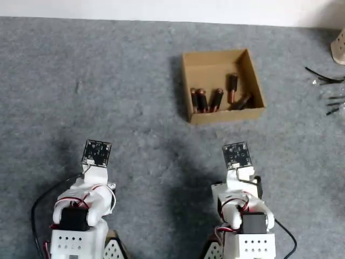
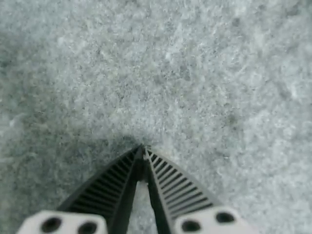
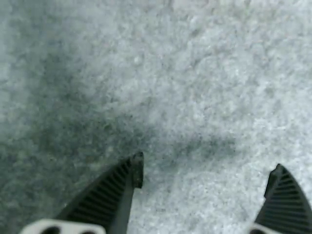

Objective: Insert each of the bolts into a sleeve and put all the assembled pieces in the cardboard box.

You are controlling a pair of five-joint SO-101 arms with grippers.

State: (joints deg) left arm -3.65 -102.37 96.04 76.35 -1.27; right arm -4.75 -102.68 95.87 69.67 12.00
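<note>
The cardboard box (image 1: 253,70) stands on the grey carpet beyond the arms, a bit right of centre. Inside it lie several dark sleeves with copper-coloured bolts in them. Both arms are folded back at the near edge, well short of the box. My left gripper (image 2: 143,148) points down at bare carpet with its ribbed fingers (image 2: 117,185) pressed together, nothing between them. My right gripper (image 3: 207,168) hangs over bare carpet too, its fingers (image 3: 119,187) spread wide and empty.
Grey carpet (image 1: 135,81) covers the table. Thin dark cables and metal bits (image 1: 329,89) lie at the far right edge, with a pale object (image 1: 339,48) beside them. A black cable (image 1: 35,216) loops by the left arm's base.
</note>
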